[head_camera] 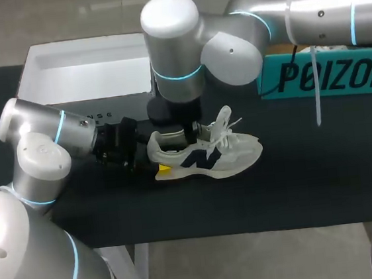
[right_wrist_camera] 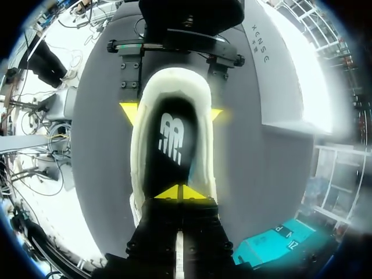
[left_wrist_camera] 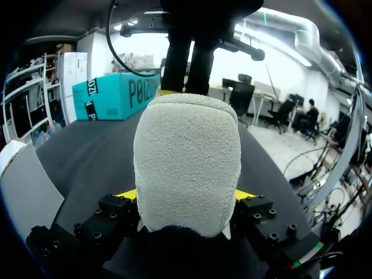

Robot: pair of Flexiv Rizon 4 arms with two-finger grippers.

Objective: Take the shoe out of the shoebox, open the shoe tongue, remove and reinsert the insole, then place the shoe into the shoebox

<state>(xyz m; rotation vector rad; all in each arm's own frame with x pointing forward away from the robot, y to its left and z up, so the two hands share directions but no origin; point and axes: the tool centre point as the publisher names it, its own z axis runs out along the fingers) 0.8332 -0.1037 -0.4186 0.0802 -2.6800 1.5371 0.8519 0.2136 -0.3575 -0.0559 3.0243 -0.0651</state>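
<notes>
1. Nearest the lens, far left: left arm (head_camera: 37, 145), lying low across the table (head_camera: 311, 186) toward the shoe.
2. Behind it, white shoebox (head_camera: 85, 63), open at the back edge, handy for putting the shoe back later.
3. Next, left gripper (left_wrist_camera: 185, 196), yellow tips pinching the shoe (head_camera: 224, 155) at the heel from both sides. Probably a brace, to hold the shoe upright and steady.
4. Shoe out of the box, on its sole mid-table, toe pointing right, laces loose.
5. Over its opening, right gripper (right_wrist_camera: 182, 192), pointing straight down, tips pressed together just above the insole (right_wrist_camera: 170, 139), which lies flat inside. Cannot tell whether anything thin is caught between them. Likely the insole step.
6. Far right, teal box (head_camera: 325, 75), well apart from the shoe.
</notes>
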